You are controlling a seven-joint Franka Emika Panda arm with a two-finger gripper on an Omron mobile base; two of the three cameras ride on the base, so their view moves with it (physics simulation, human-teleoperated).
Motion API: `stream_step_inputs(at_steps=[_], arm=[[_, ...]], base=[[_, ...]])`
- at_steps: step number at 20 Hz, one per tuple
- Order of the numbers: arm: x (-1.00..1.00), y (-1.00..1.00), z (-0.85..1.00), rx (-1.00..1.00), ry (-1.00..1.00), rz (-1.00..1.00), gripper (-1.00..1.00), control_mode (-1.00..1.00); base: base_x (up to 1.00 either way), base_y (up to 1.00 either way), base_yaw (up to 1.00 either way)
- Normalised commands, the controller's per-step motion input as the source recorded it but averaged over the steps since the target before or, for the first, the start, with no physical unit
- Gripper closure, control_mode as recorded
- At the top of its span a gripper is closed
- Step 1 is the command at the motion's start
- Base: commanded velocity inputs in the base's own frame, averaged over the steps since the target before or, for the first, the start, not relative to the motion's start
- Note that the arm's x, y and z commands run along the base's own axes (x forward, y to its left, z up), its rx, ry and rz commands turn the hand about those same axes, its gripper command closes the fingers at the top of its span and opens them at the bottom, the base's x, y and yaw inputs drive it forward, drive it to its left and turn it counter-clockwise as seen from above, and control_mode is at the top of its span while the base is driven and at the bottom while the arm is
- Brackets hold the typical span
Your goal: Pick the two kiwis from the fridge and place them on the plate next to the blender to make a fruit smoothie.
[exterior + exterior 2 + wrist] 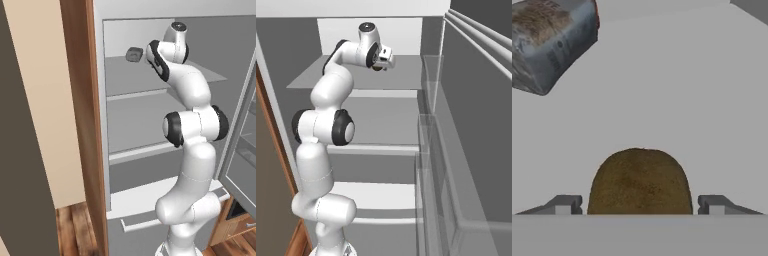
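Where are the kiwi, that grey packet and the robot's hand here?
kiwi (640, 182): hand view, middle of its brown skin.
grey packet (549, 42): hand view, its face.
gripper (640, 205): hand view, midway between fingertips.

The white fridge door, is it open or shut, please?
Open: the white fridge shows bare grey shelves, and the gripper reaches inside over a brown kiwi.

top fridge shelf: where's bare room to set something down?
Crowded at the pincer, which straddles a kiwi. A grey lump sits back-left. Bare shelf lies right of the kiwi and between kiwi and lump.
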Motion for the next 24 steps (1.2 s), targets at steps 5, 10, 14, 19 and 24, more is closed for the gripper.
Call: stream_step_inputs(at_steps=[5, 10, 14, 19, 24], arm=[[0.02, 0.0, -0.03, 0.0, -0.01, 0.0, 1.0, -1.0], [-0.05, 0.0, 0.0, 0.0, -0.04, 0.0, 1.0, -1.0], [-0.3, 0.0, -0.06, 0.0, -0.18, 0.0, 1.0, -1.0], [-0.31, 0.0, -0.06, 0.0, -0.2, 0.0, 1.0, -1.0], [-0.72, 0.0, 0.03, 0.0, -0.25, 0.0, 1.0, -1.0]], base=[[0.0, 0.0, 0.0], [0.0, 0.0, 0.0], [0.0, 0.0, 0.0], [0.0, 0.0, 0.0], [0.0, 0.0, 0.0]])
